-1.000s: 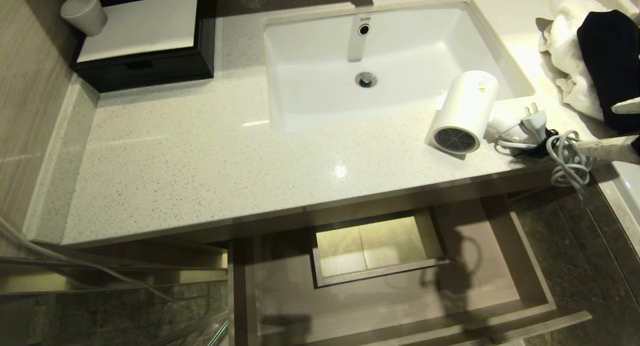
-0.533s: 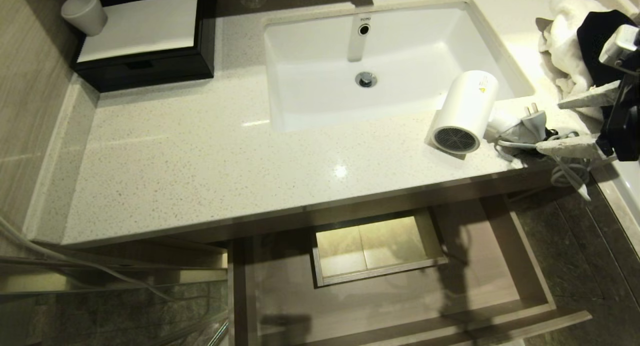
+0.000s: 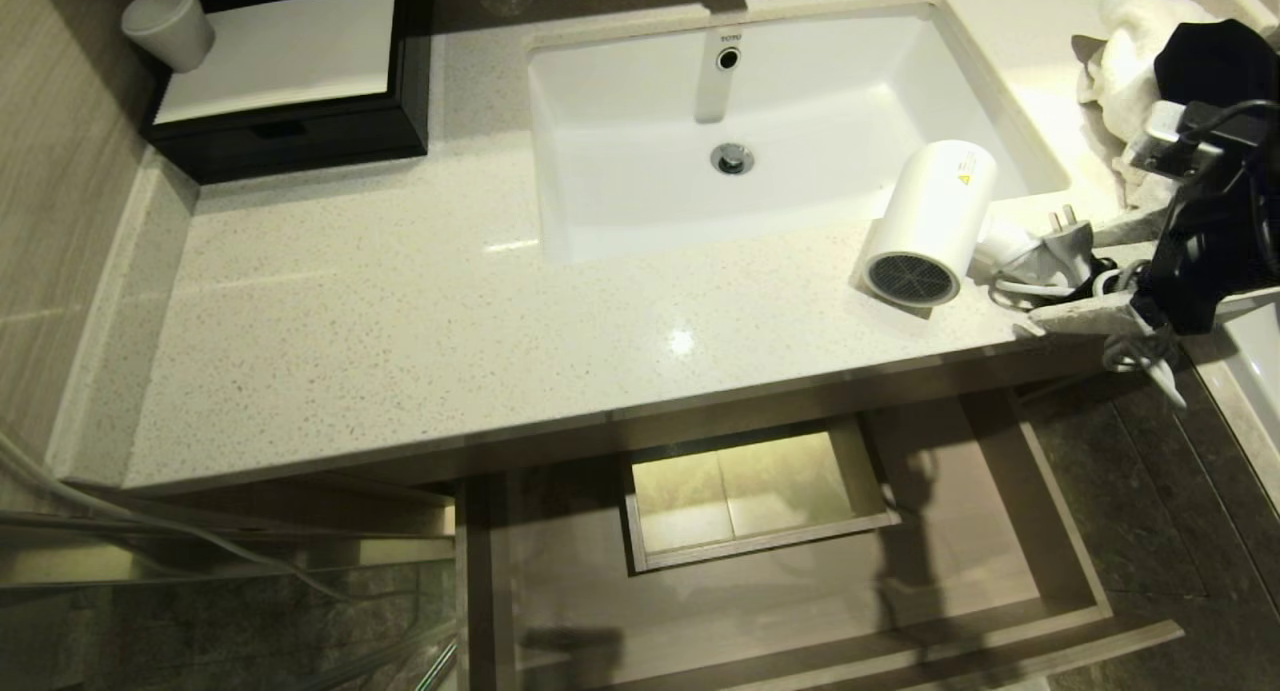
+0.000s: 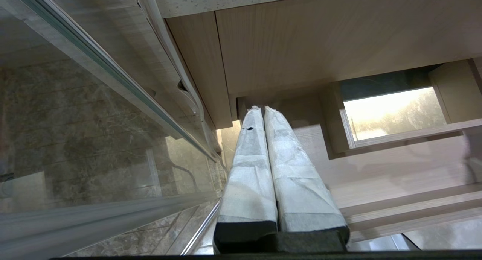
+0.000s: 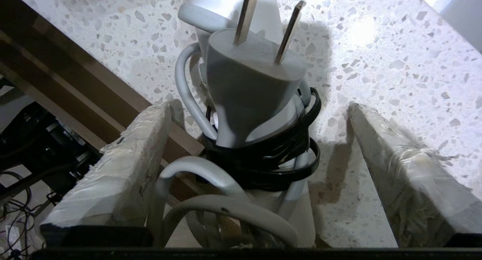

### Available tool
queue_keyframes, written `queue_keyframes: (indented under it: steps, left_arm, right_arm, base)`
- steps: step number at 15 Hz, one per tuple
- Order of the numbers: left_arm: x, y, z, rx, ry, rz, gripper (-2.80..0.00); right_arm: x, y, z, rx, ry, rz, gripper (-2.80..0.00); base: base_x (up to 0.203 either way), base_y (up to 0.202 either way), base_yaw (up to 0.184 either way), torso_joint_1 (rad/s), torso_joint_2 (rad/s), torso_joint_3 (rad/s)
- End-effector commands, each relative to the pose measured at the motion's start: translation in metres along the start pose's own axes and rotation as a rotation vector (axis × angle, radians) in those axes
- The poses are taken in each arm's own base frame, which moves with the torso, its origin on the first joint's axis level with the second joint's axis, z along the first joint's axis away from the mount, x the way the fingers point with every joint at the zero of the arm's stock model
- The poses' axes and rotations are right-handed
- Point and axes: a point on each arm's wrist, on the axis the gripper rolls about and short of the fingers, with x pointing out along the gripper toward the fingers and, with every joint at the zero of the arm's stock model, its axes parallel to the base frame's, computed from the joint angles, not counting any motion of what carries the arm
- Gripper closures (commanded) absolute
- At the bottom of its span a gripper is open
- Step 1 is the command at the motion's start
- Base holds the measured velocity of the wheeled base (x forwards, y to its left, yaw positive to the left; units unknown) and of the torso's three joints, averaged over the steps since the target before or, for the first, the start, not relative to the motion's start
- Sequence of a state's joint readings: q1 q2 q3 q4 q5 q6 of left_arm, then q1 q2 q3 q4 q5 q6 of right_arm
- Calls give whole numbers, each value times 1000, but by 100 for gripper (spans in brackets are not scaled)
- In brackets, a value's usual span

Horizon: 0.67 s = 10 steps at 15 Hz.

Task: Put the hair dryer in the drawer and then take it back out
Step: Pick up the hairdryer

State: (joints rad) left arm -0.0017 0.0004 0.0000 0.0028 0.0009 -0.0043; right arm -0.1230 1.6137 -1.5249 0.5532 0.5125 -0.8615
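The small white plastic hair dryer [image 3: 930, 221] is lying on the speckled stone worktop [image 3: 400, 311], right beside the white sink [image 3: 800, 91], grey grille facing the front edge. The right gripper [image 5: 260, 169] is spread wide, jaws straddling the handle with its bundled white cord [image 5: 211, 199], nothing grasped yet. Probably best closed low on the handle, so no loose loops get pinched. The wide light-brown wood-grain drawer [image 3: 1060, 561] is pulled open below. The left gripper [image 4: 263, 113] is parked with jaws pressed together.
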Motion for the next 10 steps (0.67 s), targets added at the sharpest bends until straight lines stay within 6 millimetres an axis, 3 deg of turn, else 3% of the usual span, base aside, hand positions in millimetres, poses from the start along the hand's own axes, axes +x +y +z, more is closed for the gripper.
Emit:
queue_keyframes:
  steps: [1, 3, 4, 10]
  left_arm:
    - [0, 0, 0, 0, 0, 1, 0]
    - [0, 0, 0, 0, 1, 1, 0]
    - [0, 0, 0, 0, 0, 1, 0]
    - [0, 0, 0, 0, 1, 1, 0]
  right_arm:
    - [12, -3, -6, 15, 16, 27, -280]
    - [16, -5, -7, 15, 6, 36, -280]
    - [17, -5, -7, 18, -11, 53, 0]
    - [18, -6, -6, -12, -28, 58, 0]
  base:
    - [0, 0, 0, 0, 0, 0]
    - [0, 0, 0, 0, 0, 0]
    - [0, 0, 0, 0, 0, 0]
    - [0, 0, 0, 0, 0, 0]
